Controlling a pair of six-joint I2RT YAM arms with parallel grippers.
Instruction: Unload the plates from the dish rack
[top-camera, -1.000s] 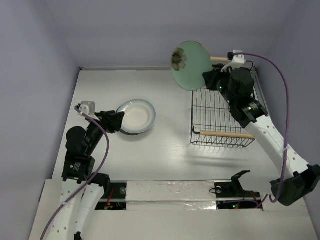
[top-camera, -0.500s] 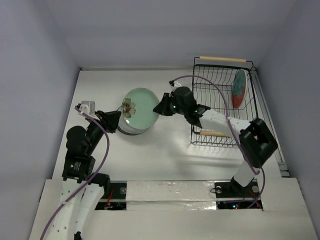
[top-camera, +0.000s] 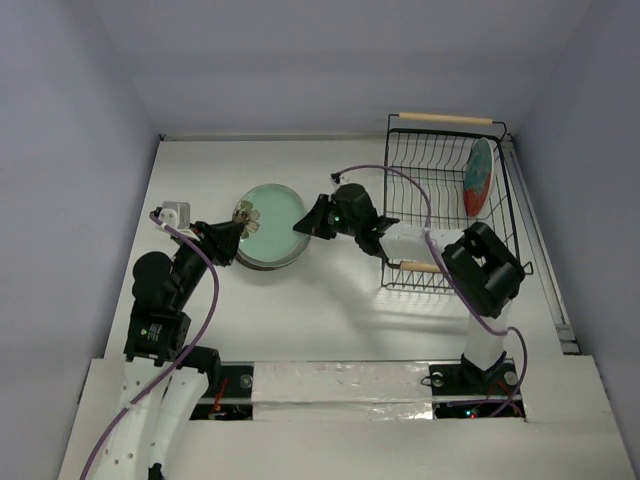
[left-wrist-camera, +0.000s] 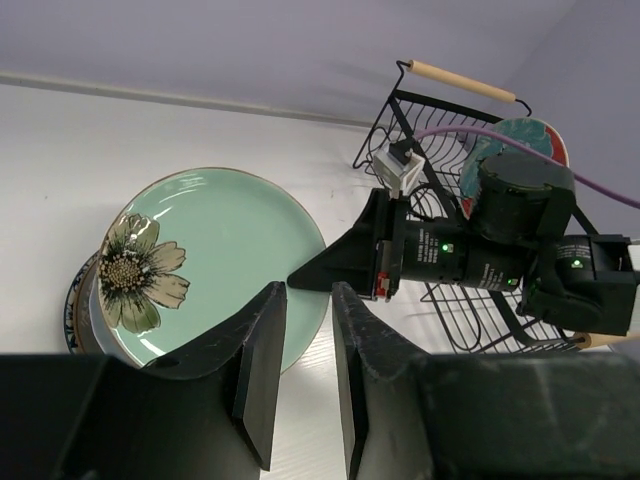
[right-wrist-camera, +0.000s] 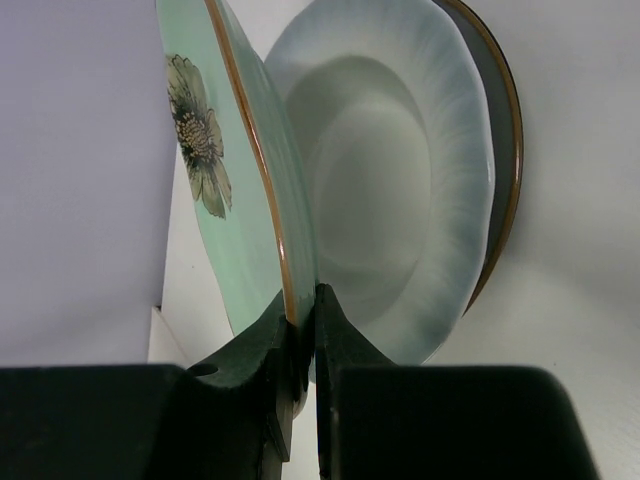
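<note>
The pale mint green plate (top-camera: 268, 222) with a flower print is tilted over a stack of two plates at the table's left middle. My right gripper (right-wrist-camera: 305, 300) is shut on its near rim. Beneath it lie the white plate (right-wrist-camera: 400, 180) and the dark grey plate (right-wrist-camera: 507, 140). A red-and-teal plate (top-camera: 478, 178) stands upright at the right end of the black wire dish rack (top-camera: 440, 262). My left gripper (left-wrist-camera: 308, 300) hovers just beside the stack, jaws a little apart, open with nothing between them.
The right arm (top-camera: 400, 238) stretches from the rack's front across to the stack. The rack has wooden dowel handles (top-camera: 445, 118) at back and front. Walls close in the table at the back and on both sides.
The right arm has carried the green plate from above the rack down to the stack, and it now lies lower and flatter over it. The left jaws have narrowed.
</note>
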